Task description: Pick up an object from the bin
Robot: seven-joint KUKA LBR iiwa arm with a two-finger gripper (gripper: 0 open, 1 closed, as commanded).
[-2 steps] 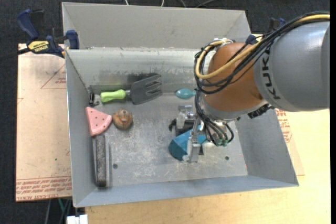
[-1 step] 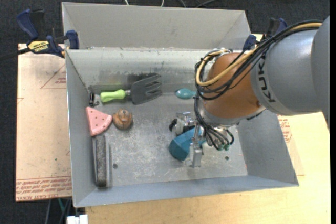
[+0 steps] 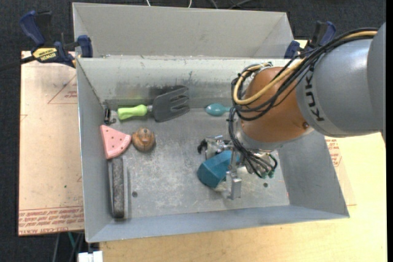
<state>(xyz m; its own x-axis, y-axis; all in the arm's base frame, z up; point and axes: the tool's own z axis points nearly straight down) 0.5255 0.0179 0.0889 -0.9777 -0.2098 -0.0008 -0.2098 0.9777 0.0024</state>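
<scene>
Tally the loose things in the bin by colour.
Blue or teal: 2 (blue block, teal spoon-like piece)
Pink: 1 (pink wedge)
Brown: 1 (brown round knob)
Green and dark grey: 1 (slotted spatula)
Dark grey: 1 (long dark bar)
Total: 6
</scene>
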